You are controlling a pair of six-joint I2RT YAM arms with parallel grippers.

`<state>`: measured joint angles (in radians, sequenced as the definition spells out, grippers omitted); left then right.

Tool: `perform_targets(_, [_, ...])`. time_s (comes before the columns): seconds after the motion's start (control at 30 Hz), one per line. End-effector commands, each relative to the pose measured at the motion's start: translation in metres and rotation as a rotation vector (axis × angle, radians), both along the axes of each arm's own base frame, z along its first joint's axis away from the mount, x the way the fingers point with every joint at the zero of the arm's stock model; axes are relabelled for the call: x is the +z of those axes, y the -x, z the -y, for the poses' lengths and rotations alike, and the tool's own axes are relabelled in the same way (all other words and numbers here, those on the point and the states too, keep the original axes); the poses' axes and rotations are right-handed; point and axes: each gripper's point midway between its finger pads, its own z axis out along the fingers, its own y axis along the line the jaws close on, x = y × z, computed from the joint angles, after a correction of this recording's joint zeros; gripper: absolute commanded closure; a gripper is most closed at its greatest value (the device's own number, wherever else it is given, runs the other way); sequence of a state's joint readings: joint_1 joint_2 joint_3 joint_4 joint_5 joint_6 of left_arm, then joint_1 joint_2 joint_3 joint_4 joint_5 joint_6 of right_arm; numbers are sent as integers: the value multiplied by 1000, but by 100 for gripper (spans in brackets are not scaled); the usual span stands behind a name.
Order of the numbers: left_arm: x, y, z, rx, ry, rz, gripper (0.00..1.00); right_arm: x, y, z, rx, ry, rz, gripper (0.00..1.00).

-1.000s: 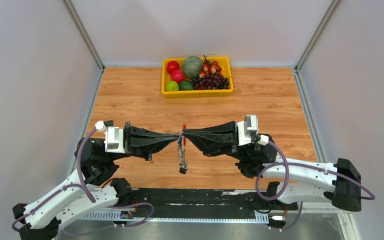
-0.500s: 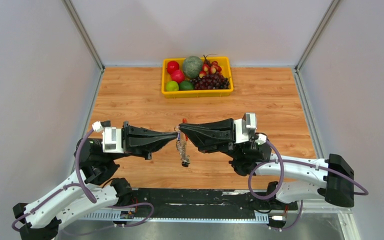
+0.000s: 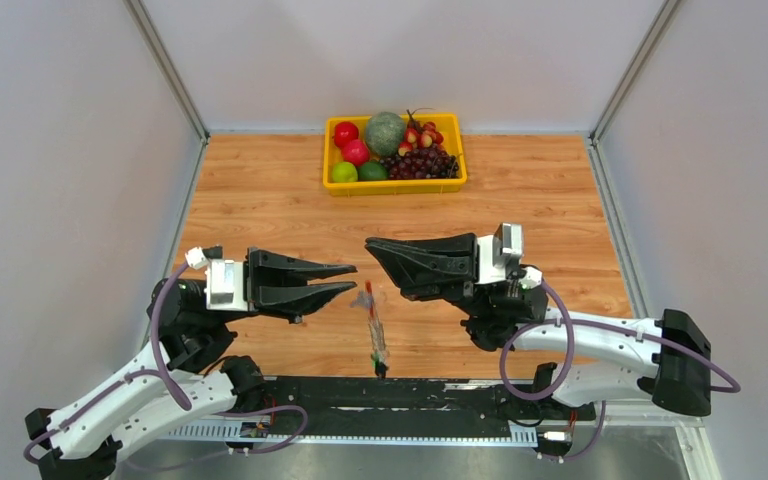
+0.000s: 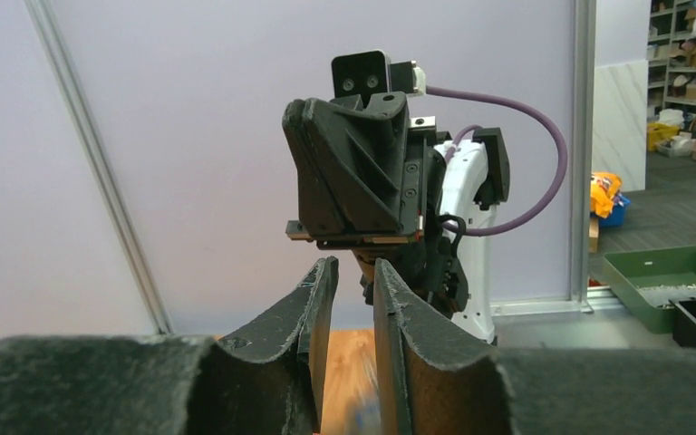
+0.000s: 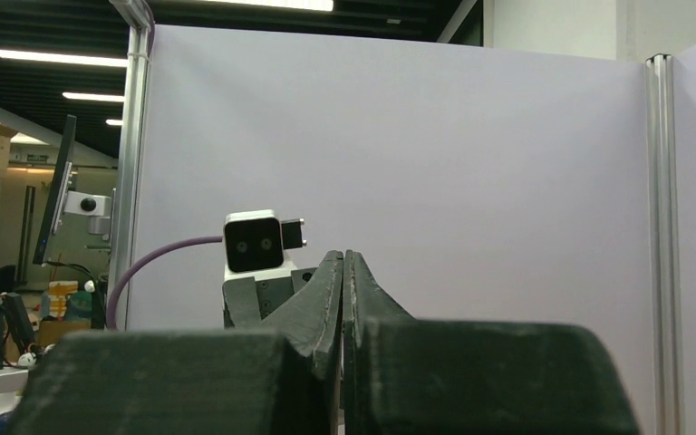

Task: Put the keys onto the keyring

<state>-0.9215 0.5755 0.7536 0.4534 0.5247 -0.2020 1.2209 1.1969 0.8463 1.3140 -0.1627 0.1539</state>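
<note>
**Top view, read from the near edge outward.** At 6 o'clock the black mounting rail (image 3: 400, 395) carries both arm bases at the near edge of the wooden table (image 3: 260, 180).

Just beyond the rail, the keyring (image 3: 377, 338) is seen as a blurred streak. Its grey brush-like charm (image 3: 380, 362) points towards 6 o'clock. The keys (image 3: 366, 294) are bunched at its far end, where a red head and a trace of blue can be made out. Neither claw is touching this bundle. The blur shows that the bundle is moving, in the air.

At 10 o'clock from the keys the left gripper (image 3: 352, 277) is held level, with its two fingers plainly apart and nothing between them. At 1 o'clock from the keys the right gripper (image 3: 370, 244) faces it, with its fingers pressed together on nothing. The two tips are set apart.

At 12 o'clock, well apart from both claws, a yellow tray (image 3: 394, 186) of fruit (image 3: 384, 133) is placed near the back wall.

**Left wrist view.** The gap between the fingers of the left gripper (image 4: 353, 276) is confirmed, with the right gripper (image 4: 353, 181) opposite.

**Right wrist view.** The fingers of the right gripper (image 5: 343, 272) are shown closed flush.
</note>
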Motion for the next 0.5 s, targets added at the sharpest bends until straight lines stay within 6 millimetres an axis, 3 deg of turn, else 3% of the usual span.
perform_targets(0.0, [11, 9, -8, -4, 7, 36, 68, 29, 5, 23, -16, -85, 17, 100])
perform_targets(0.27, [6, -6, -10, 75, -20, 1, 67, 10, -14, 34, -123, -13, -66, 100])
perform_targets(0.47, [-13, -18, -9, 128, -57, -64, 66, -26, -43, 39, -263, 202, -212, 100])
